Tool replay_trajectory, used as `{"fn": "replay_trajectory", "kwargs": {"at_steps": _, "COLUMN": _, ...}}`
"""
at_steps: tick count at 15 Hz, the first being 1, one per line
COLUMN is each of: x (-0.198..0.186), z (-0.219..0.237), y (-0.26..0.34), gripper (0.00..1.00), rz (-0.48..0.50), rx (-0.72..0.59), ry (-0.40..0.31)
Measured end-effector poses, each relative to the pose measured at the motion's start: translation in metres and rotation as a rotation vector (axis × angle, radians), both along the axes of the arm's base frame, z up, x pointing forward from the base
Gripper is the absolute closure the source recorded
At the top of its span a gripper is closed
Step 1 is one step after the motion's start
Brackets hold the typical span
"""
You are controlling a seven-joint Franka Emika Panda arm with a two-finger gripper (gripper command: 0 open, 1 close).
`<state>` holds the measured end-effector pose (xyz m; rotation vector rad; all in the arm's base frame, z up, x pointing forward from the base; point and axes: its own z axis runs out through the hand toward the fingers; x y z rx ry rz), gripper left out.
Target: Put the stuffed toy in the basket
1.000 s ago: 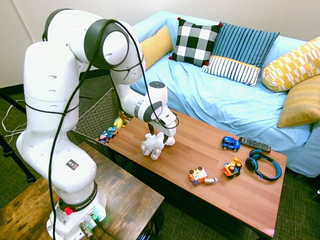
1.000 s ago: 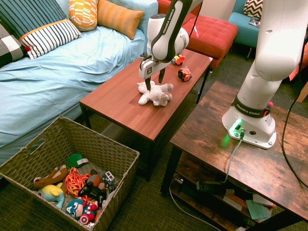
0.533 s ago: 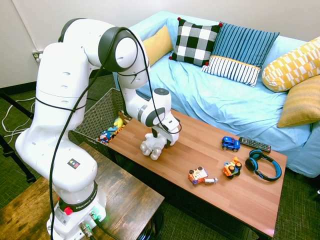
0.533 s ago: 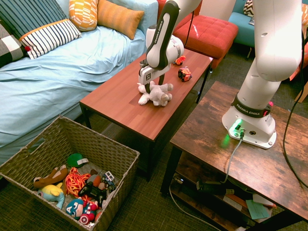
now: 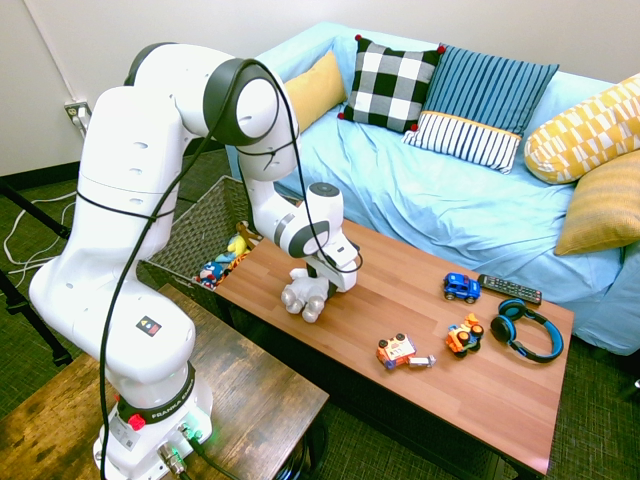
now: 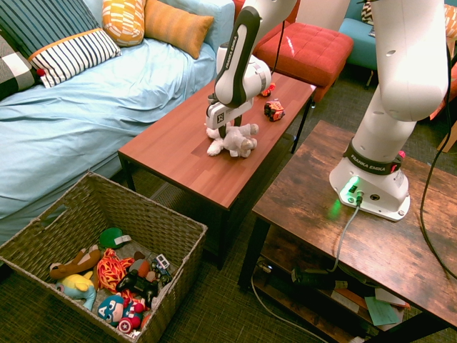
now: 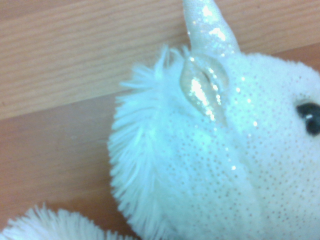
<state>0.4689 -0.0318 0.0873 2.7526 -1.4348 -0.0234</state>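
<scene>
Basket (image 5: 195,240) of dark mesh stands on the floor at the left end of the wooden table (image 5: 440,350), holding small toys. Gripper (image 5: 318,272) has descended since half a second ago and now sits low over the stuffed toy (image 5: 305,296), which lies on the table near the basket end; its fingers are closing but have not yet closed on the plush. Farther right lie orange robot toys (image 5: 400,352), a blue car (image 5: 461,288) and headphones (image 5: 526,329). Wrist view shows the toy's glittery horn (image 7: 207,27) against the wood.
</scene>
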Motion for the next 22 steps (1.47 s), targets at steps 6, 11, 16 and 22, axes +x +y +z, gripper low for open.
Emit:
{"fn": "replay_trajectory", "kwargs": {"at_steps": 6, "x": 0.006, "z": 0.016, "y": 0.016, "gripper": 1.00, "rz": 0.126, "rx": 0.056, "ry": -0.002}}
{"fn": "replay_trajectory", "kwargs": {"at_steps": 11, "x": 0.026, "z": 0.111, "y": 0.103, "gripper": 1.00, "rz": 0.278, "rx": 0.078, "ry": -0.075}}
{"fn": "replay_trajectory", "kwargs": {"at_steps": 16, "x": 0.056, "z": 0.145, "y": 0.213, "gripper": 1.00, "rz": 0.373, "rx": 0.064, "ry": -0.109}}
{"fn": "replay_trajectory", "kwargs": {"at_steps": 22, "x": 0.076, "z": 0.058, "y": 0.362, "gripper": 1.00, "rz": 0.488, "rx": 0.091, "ry": -0.068}}
